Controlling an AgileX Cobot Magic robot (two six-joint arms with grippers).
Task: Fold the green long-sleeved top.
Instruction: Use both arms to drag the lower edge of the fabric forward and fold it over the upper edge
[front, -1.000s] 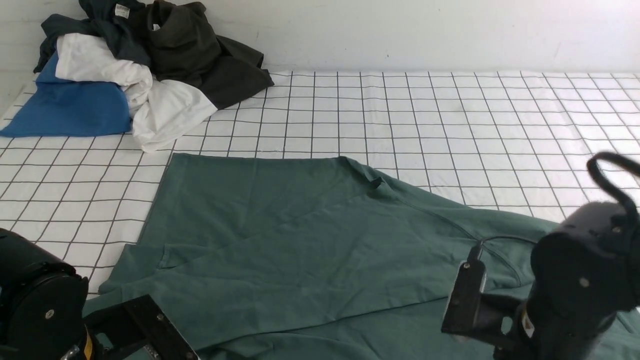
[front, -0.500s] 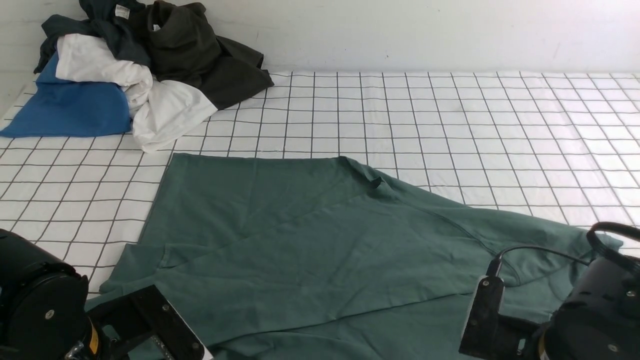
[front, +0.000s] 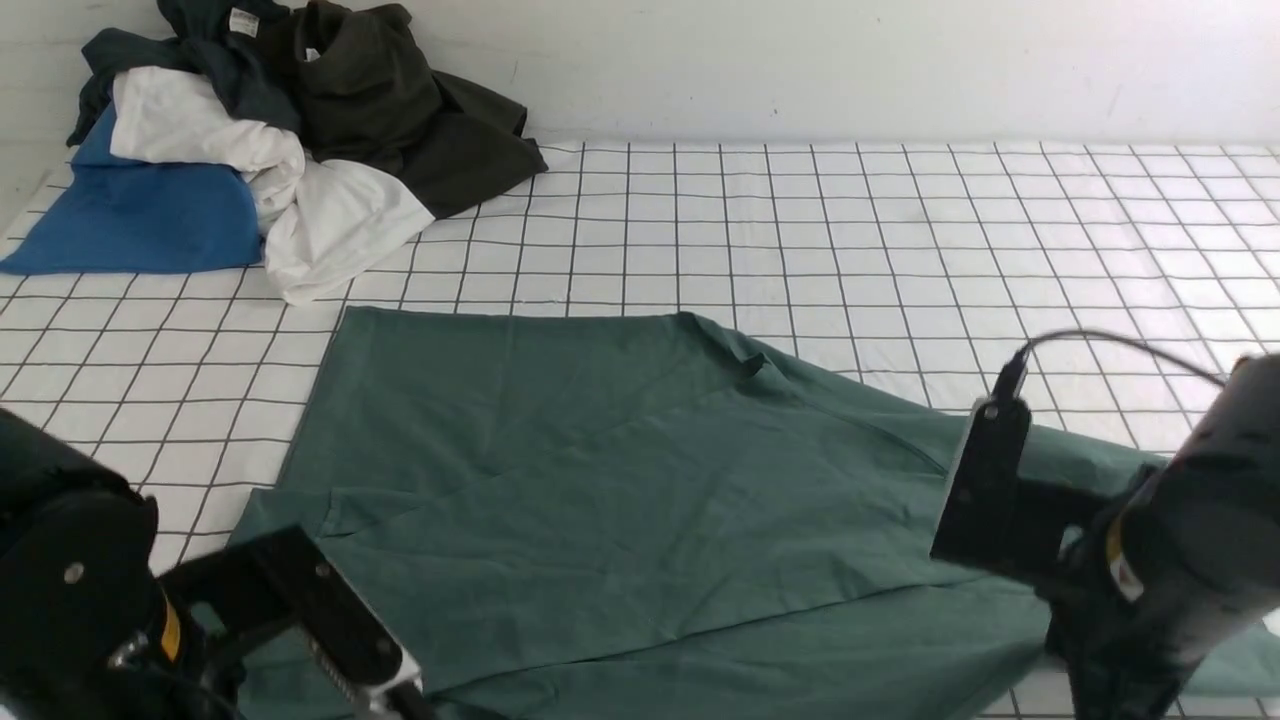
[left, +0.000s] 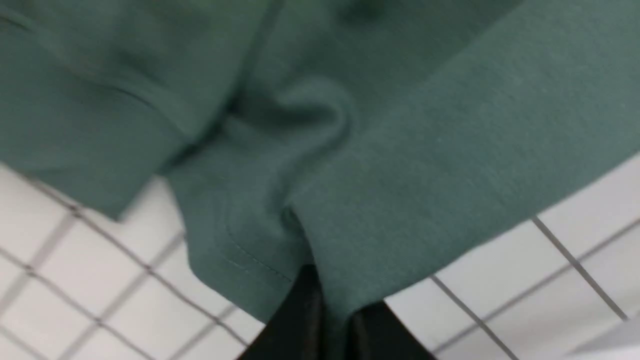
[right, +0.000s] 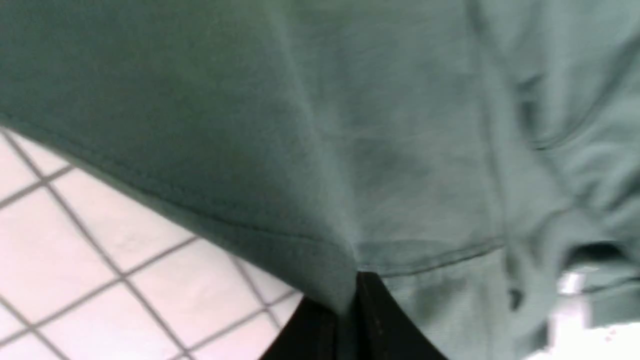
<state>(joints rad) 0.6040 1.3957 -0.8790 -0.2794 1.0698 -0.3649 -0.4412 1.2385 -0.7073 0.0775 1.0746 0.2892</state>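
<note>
- The top (front: 620, 480) lies spread over the near half of the desk (front: 900, 230), from near the left edge to near the right edge.
- Its far hem runs roughly parallel to the desk's far edge on the left, about midway across the desk, then slants nearer toward the right.
- The near part of the top runs out of sight at the near edge in the front view.
- A crease crosses the cloth on a slant, from the near left side up toward a small pucker near the desk's middle.
- Closer to the near edge, one layer overlaps another along a long slanted edge.
- The left gripper (left: 335, 315) is clamped on the top (left: 400, 150): a bunched fold of cloth with a stitched hem sits pinched between its two dark fingers, above the checked desk.
- The right gripper (right: 352, 320) is likewise closed on the top (right: 350, 125), with a hemmed edge drawn tight between its fingers.
- The left arm (front: 80, 600) stands at the near left corner and the right arm (front: 1180, 560) at the near right corner, both over the edges of the cloth.
- In the front view the arms hide both sets of fingers.
- A pile (front: 260, 130) of blue, white and dark clothes sits in the far left corner, clear of the top.
</note>
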